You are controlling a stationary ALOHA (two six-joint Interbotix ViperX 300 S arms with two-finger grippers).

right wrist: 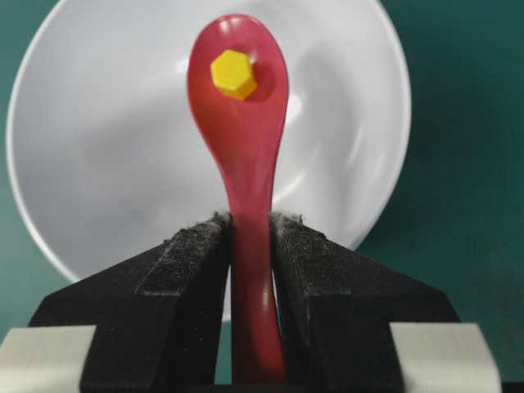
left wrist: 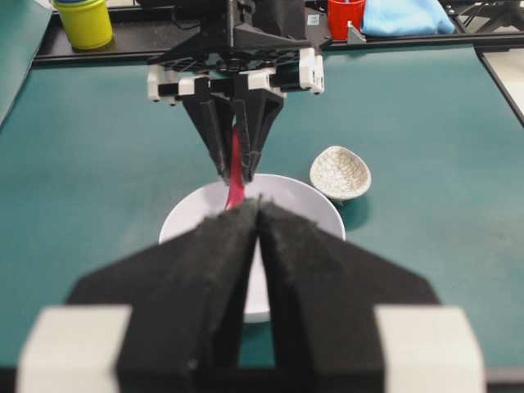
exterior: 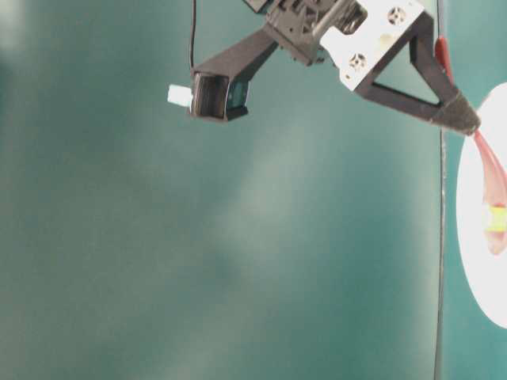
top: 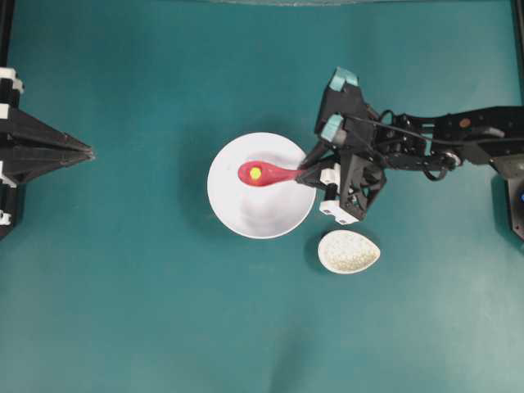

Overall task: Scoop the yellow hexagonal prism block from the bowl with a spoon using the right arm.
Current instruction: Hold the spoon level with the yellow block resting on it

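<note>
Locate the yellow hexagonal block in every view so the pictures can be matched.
Overhead: the yellow block sits in the spoon, left of center.
Table-level: at the right edge, in the spoon's scoop.
Left wrist: not visible; the left tool blocks the bowl's middle.
Right wrist: top center, in the scoop.
Shared landmark: the white bowl.

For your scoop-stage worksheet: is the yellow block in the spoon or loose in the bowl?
In the spoon. The yellow block sits in the scoop of the spoon, held over the bowl by the right gripper.
</note>
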